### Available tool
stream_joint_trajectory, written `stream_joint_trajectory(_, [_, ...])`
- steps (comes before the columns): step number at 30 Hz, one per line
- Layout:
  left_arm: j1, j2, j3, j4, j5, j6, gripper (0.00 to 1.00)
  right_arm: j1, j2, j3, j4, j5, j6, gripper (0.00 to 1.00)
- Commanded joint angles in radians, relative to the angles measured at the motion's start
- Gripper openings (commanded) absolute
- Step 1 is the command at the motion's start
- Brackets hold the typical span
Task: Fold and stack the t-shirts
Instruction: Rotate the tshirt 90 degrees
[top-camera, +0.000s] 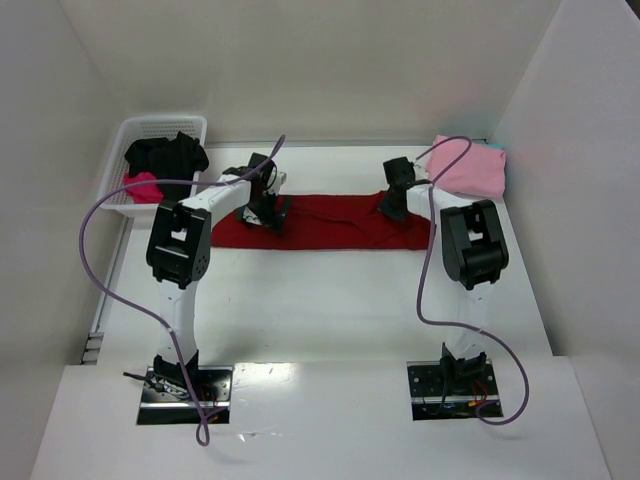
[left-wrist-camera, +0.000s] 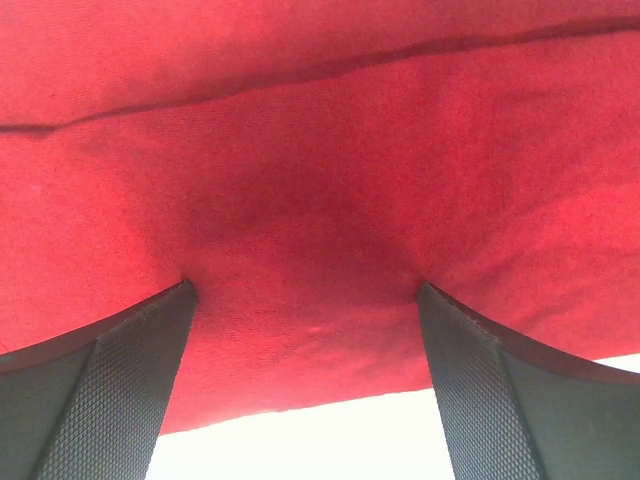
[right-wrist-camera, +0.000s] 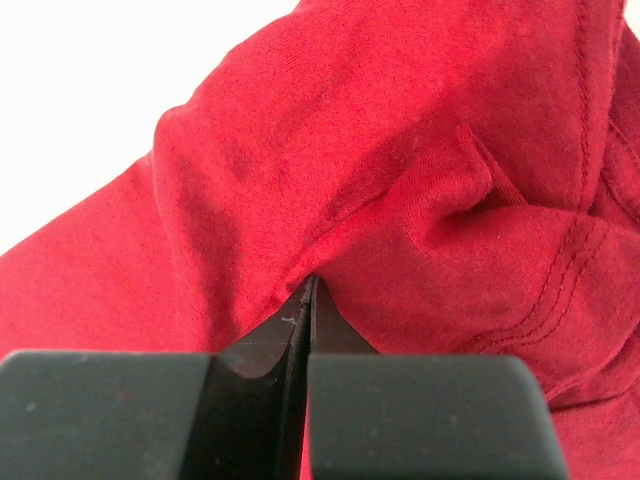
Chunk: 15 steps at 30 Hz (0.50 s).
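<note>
Over the dark red t-shirt (top-camera: 330, 222), left jaws wide apart, right jaws clamped on it

The dark red t-shirt (top-camera: 330, 222) is matt knit cloth, the fingers (left-wrist-camera: 110, 390) of the left tool (left-wrist-camera: 305, 290) black and cross-hatched, the basket (top-camera: 160, 128) white plastic mesh.

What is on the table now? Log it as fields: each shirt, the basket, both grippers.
dark red shirt: folded into a long strip, lying across the middle
pink shirt: folded, far right corner
basket: far left, holds the black shirt and magenta shirt
left gripper: open, down on the strip's left end
right gripper: shut, pinching cloth at the strip's right end
</note>
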Motion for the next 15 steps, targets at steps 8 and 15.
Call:
stream_joint_trajectory(8, [-0.029,-0.074,-0.159,-0.111,0.15,-0.098,0.99,0.01,0.122,0.166,-0.056,-0.013,-0.041,0.0])
stream_joint_trajectory(15, [-0.075,-0.129,-0.262,-0.134,0.19,-0.149,0.99,0.01,0.169,0.22,-0.056,-0.022,-0.05,0.0])
